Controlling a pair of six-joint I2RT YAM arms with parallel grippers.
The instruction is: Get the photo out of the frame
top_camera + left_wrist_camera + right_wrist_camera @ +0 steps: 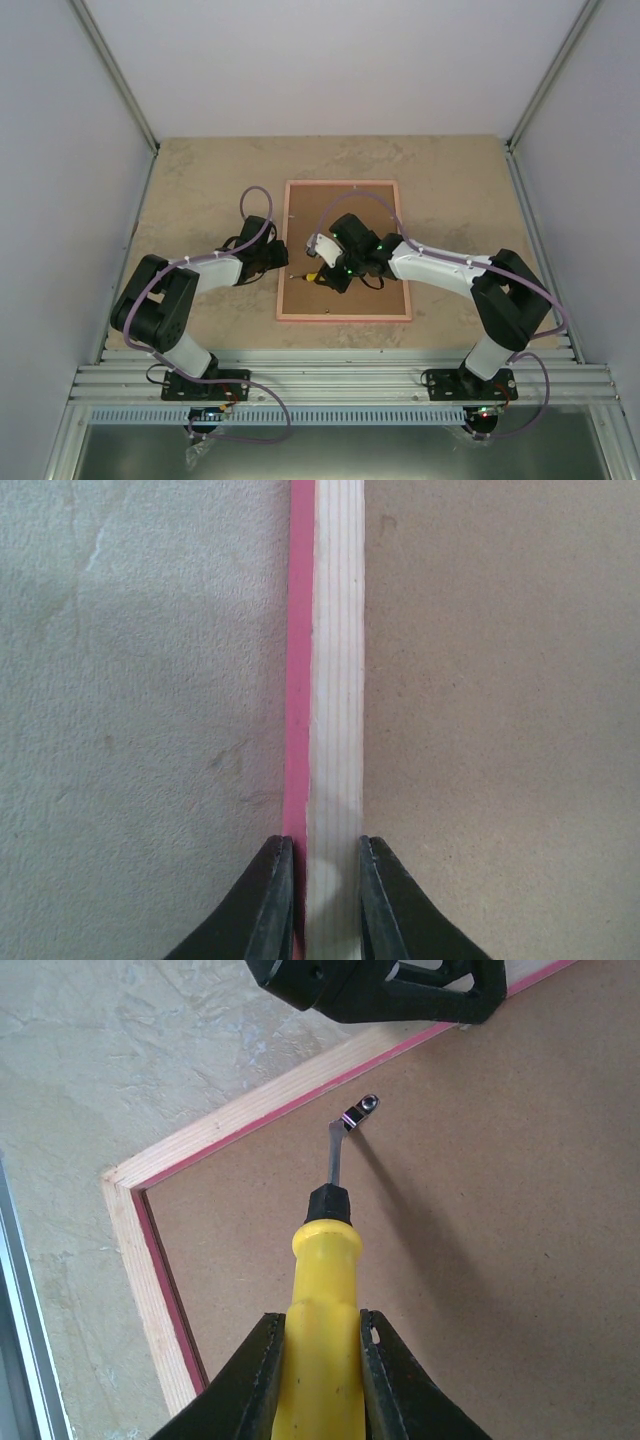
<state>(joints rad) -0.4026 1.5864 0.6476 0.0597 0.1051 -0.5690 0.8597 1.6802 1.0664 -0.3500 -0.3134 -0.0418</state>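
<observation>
Frame: pink frame (300,205) lies flat, back up, at the middle of the table (200,180); brown fibreboard (450,1260) faces up.
Left jaws: my left gripper (325,845) is clamped across the frame's left rail (335,680), one finger on the pink outer side, one on the board side.
Right jaws: my right gripper (321,1318) is closed tight on a yellow-handled screwdriver (322,1290).
Blade tip: at a small metal tab (362,1110) on the fibreboard, just beside the left rail, towards the near-left corner.

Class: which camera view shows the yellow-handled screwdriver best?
The right wrist view: the screwdriver fills it, handle in the right gripper, tip at a metal clip. The top view shows only a yellow speck; the left wrist view, nothing.
</observation>
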